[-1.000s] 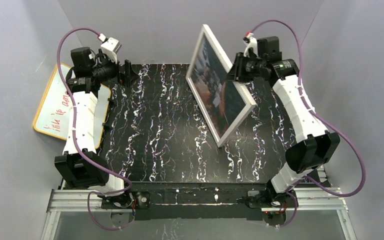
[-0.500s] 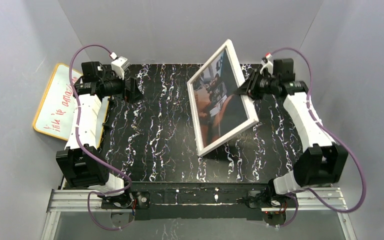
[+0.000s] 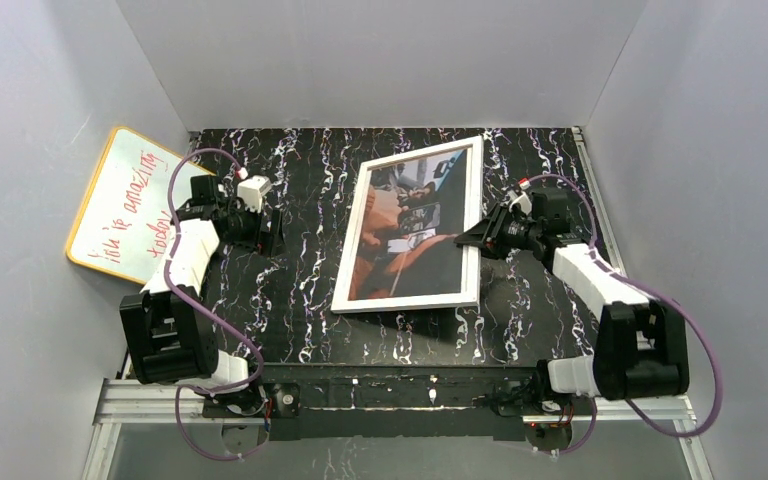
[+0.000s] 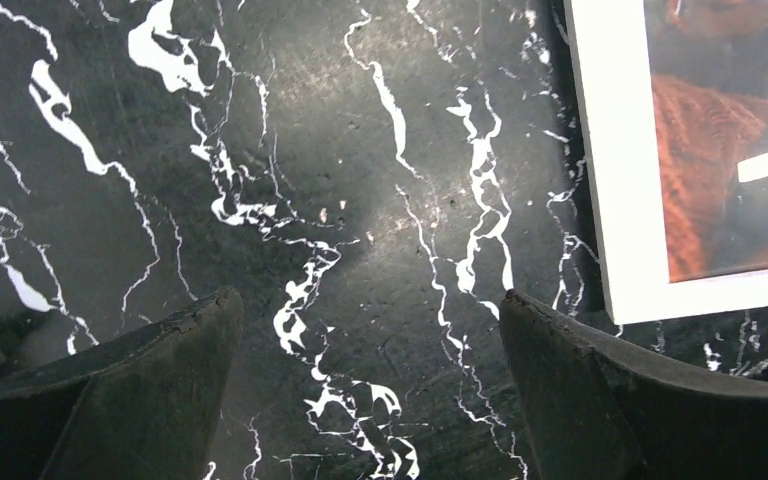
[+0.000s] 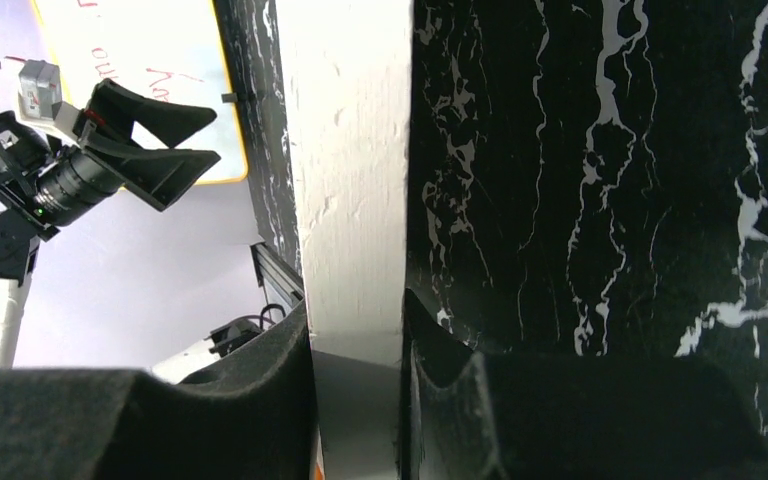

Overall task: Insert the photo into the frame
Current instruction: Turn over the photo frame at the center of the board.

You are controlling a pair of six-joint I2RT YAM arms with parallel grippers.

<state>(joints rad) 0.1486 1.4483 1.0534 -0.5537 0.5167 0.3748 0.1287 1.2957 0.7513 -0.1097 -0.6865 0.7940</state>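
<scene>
The white frame is held face up and tilted, its right side raised, over the black marbled table, with the photo showing inside it, orange, black and grey-blue. My right gripper is shut on the frame's right rail; in the right wrist view the white rail runs up from between the closed fingers of that gripper. My left gripper hangs open and empty over bare table left of the frame. The left wrist view shows that gripper with wide jaws, and the frame's corner with the photo at the right.
An orange-rimmed whiteboard with red handwriting leans at the far left, behind the left arm. Grey walls close in the table on three sides. The left gripper shows across the table in the right wrist view.
The right arm has swung the frame down from nearly upright toward flat, face up, and drawn back toward me. The left arm has pulled back and lowered, its gripper still open.
</scene>
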